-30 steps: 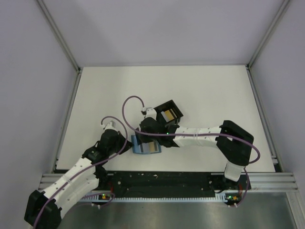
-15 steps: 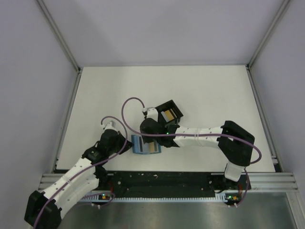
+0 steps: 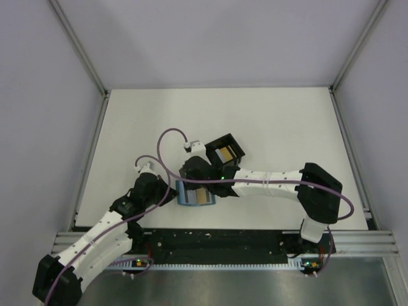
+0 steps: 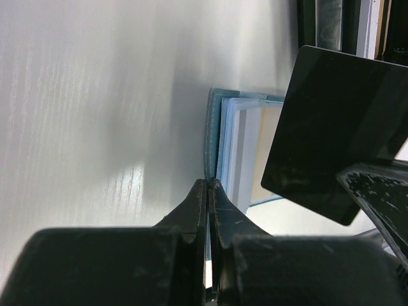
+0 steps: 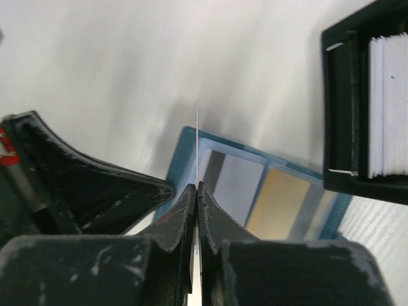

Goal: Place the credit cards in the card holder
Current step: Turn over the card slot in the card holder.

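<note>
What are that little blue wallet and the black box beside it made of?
The card holder looks like matte teal plastic or faux leather, unclear which: dull rim, rounded corners. The black tray looks like rigid, smooth plastic: straight walls catching highlights.

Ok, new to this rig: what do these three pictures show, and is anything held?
Two robot arms work over a white table. One picture looks down from above and behind them; the other two come from a camera on each wrist. An open teal card holder lies on the table with cards in it. Beyond it stands a black tray holding more cards. The right gripper is shut on a thin card, seen edge-on above the holder. The left gripper is shut, its tips at the holder's edge; whether it pinches it is unclear.
</note>
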You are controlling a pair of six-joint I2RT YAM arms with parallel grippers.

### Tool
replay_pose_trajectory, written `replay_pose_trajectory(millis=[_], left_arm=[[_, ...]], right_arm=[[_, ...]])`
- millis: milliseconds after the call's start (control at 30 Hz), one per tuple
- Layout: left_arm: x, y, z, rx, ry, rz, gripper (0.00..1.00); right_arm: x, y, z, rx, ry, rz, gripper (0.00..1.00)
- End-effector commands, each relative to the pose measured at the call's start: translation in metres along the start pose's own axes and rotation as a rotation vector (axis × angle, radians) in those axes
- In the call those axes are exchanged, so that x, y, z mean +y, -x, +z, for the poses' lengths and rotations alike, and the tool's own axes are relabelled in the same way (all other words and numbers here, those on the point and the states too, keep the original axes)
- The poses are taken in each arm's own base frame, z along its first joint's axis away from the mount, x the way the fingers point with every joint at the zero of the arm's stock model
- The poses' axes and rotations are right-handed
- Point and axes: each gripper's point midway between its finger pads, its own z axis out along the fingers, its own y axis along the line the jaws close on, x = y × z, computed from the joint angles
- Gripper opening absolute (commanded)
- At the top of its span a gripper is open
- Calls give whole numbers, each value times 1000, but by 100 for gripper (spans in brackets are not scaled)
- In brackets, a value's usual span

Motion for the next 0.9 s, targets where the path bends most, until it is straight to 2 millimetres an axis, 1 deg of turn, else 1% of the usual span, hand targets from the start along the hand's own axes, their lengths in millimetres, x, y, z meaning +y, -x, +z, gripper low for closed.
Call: replay_pose_trajectory(millis=[0,233,333,633,767,867], left_arm=[[-8,4,0,-21,-42,-2,0],[-9,4,-1,-20,-50,-7,0],[-11,4,-1,-20,-57,-9,0],[-10,3,-1,-17,-59,-11,0],[-11,4,-1,-21,-60,-10,0],[-11,3,-1,-18,-60,-9,0]], right_arm=[[42,26,-6,-60,116,47,0],[41,12,5,-22,108,43,0],[41,11,6,-18,105,42,0],[33,-3,12,10,62,13,0],[29,-2,11,-1,30,-23,0],[27,3,9,-21,-2,-56,0]])
